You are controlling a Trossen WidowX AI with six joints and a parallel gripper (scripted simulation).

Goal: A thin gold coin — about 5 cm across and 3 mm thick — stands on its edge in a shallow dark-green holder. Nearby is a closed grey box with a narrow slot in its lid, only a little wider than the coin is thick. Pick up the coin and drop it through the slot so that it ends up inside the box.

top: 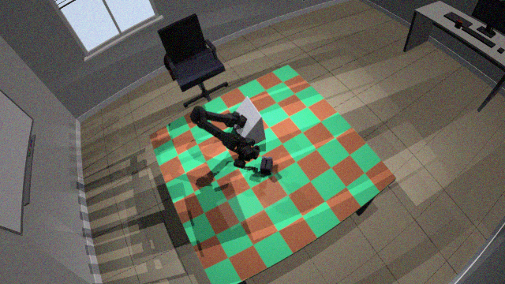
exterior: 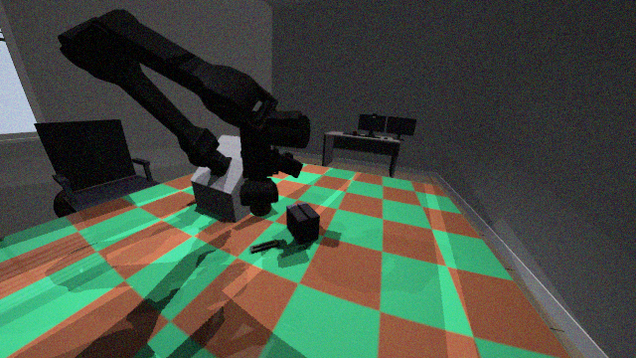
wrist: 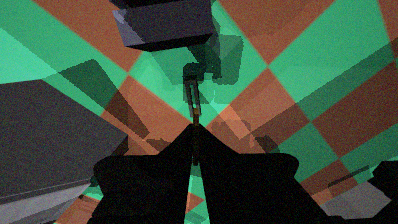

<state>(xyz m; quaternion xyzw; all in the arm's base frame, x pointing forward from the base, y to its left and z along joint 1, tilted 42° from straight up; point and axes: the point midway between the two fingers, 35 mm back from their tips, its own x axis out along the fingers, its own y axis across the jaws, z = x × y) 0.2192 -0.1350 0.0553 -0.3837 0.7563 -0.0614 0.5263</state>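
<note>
- Aloft over the green-and-orange chequered bench [exterior: 422, 234], black claw [wrist: 196, 131] clamped edge-on upon thin gold coin [wrist: 196, 111].
- Beyond, closed grey slotted box [exterior: 303, 222]; beside it, shallow dark-green holder [exterior: 264, 246].

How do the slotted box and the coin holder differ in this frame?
The box is a tall grey block; the holder is a low, narrow strip lying flat. The box's lid shows a thin slot line; the holder shows no coin in it. Both sit close together on the checkered table, near the raised gripper, which is shut on the coin.
</note>
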